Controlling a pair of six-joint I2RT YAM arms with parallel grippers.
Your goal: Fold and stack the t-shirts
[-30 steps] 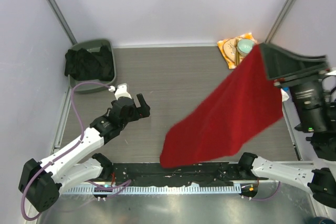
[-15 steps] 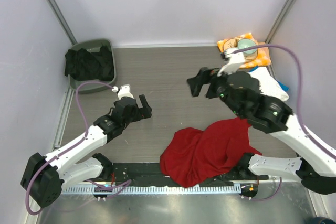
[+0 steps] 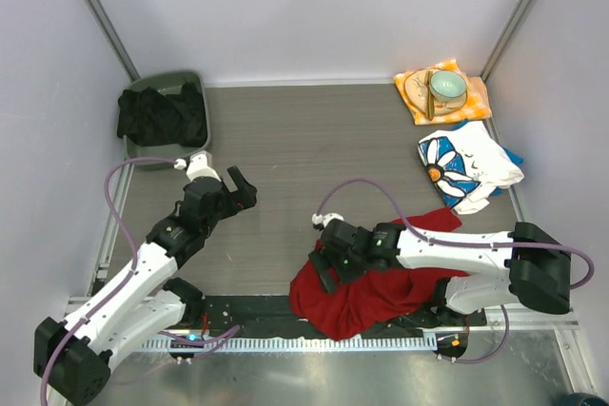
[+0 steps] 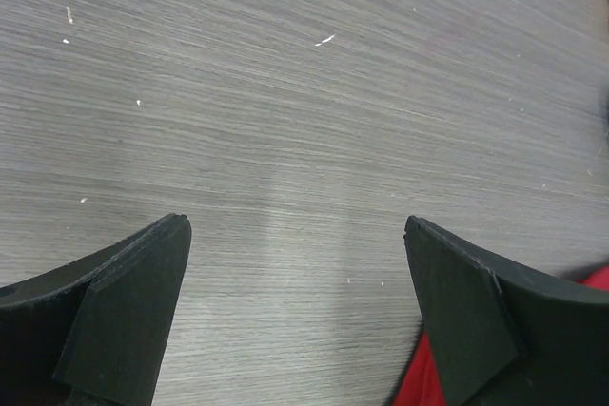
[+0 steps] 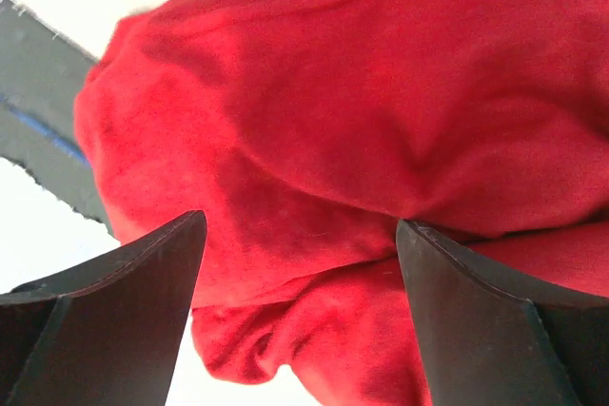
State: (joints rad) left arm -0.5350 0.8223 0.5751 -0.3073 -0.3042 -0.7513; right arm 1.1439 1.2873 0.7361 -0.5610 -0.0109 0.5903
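Red tee [image 3: 381,297] is lying crumpled at the table's [image 3: 304,140] near edge, with the right gripper [image 3: 325,268] hovering over it, released. Left gripper [image 3: 243,189] is hanging released and empty. Daisy tee [image 3: 461,166] is lying at the right edge.

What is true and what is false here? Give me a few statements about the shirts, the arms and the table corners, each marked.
1. The red t-shirt lies neatly folded. False: it is a crumpled heap at the near edge of the table.
2. The right gripper is open over the red t-shirt. True.
3. The left gripper holds the daisy-print t-shirt. False: it is open over bare table, and that shirt lies far off at the right side.
4. A green bowl and an orange-yellow cloth are in the far right corner. True.
5. The dark bin is empty. False: dark cloth lies in it.
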